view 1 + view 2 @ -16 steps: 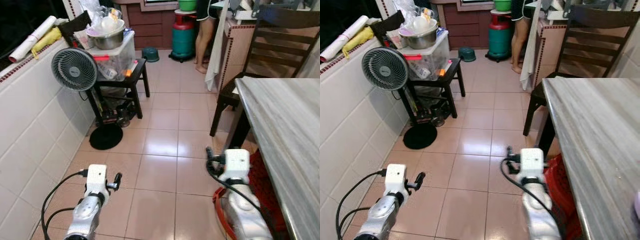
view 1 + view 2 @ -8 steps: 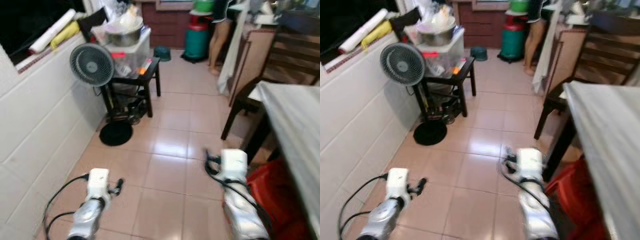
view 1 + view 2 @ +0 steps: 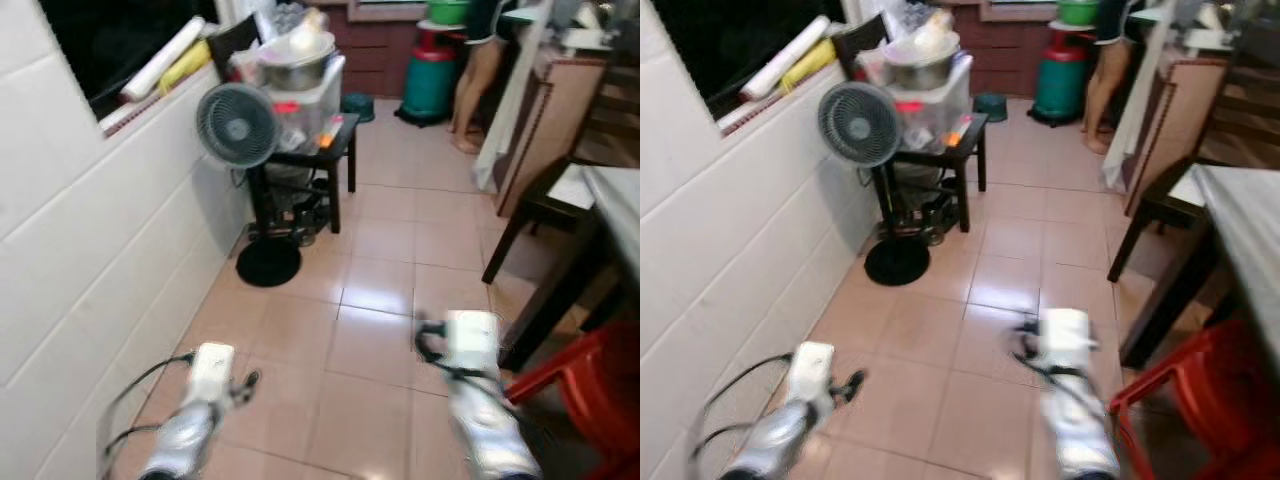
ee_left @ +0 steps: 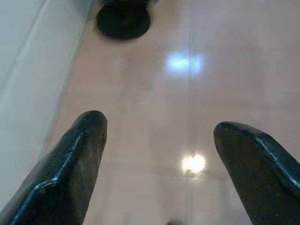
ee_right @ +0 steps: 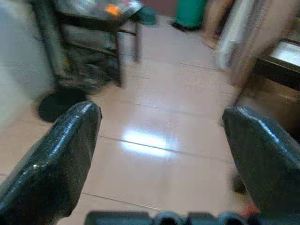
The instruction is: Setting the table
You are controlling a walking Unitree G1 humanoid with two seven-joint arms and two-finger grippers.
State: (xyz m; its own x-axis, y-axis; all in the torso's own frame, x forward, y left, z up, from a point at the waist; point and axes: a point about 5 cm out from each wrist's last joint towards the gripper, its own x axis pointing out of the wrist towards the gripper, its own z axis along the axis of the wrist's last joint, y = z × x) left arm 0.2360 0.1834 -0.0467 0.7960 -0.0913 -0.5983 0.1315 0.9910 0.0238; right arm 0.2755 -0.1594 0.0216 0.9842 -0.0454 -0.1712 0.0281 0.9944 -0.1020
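**Robot in a tiled kitchen passage, both grippers empty**

The dining table [image 3: 1240, 215], the thing to be set, lies at about two o'clock from the robot, only its pale grey corner in view, well apart from both grippers. The left gripper [image 4: 157, 140] hangs low at seven o'clock over bare floor, fingers spread wide with nothing between them. The right gripper [image 5: 161, 136] hangs at five o'clock, fingers likewise wide apart and empty.

A white tiled wall [image 3: 90, 260] runs along nine o'clock. The floor [image 3: 380, 270] is glossy pinkish tile. A dark wooden chair [image 3: 545, 205] stands against the table, and a red plastic stool [image 3: 1195, 385] sits at four o'clock near the right arm. At eleven o'clock a grey fan [image 3: 236, 125] on a round black base stands beside a dark side table [image 3: 320, 150] stacked with a clear box and a metal bowl. At one o'clock stand a green gas cylinder [image 3: 430, 75] and a person's bare legs [image 3: 475, 90].

Compared with one second ago, the camera has swung left: more wall shows, less table, and the picture is blurrier.
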